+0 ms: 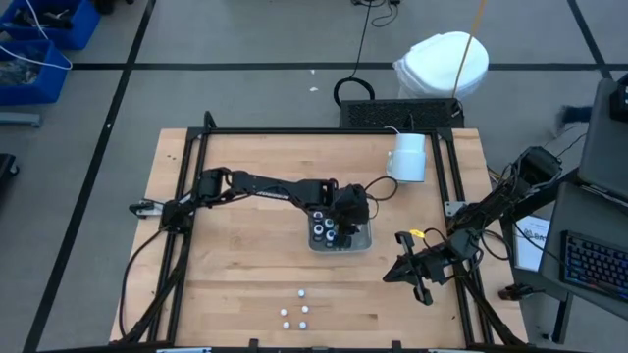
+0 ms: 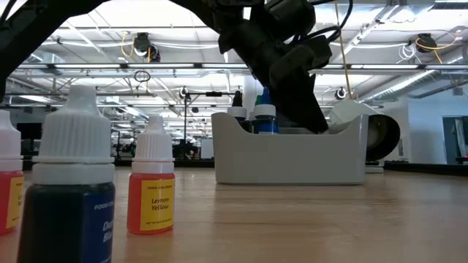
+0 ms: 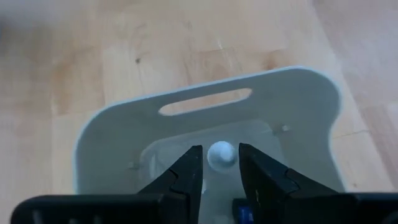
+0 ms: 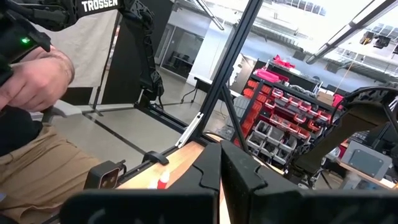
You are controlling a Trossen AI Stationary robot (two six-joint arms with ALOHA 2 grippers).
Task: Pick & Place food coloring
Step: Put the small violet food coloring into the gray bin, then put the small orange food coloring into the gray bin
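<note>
A white rectangular tray (image 1: 365, 242) stands mid-table and holds several white-capped food coloring bottles (image 1: 327, 230). My left gripper (image 3: 221, 171) slants down into the tray, open. Its fingers stand on either side of one bottle's white cap (image 3: 221, 154) and are narrowly apart from it. The low view shows a blue bottle (image 2: 265, 120) upright in the tray beside that gripper (image 2: 307, 109). Several more bottles (image 1: 299, 312) stand on their bases near the table's front edge, among them a yellow one (image 2: 151, 183) and a dark blue one (image 2: 69, 197). My right gripper (image 1: 392, 275) waits shut at the right, above the table.
A large white mug (image 1: 408, 157) sits at the table's far right, behind the tray. A black frame (image 1: 294, 132) runs round the tabletop. In the right wrist view a person's hand (image 4: 37, 74) shows beyond the table's edge. Bare wood lies left of the tray.
</note>
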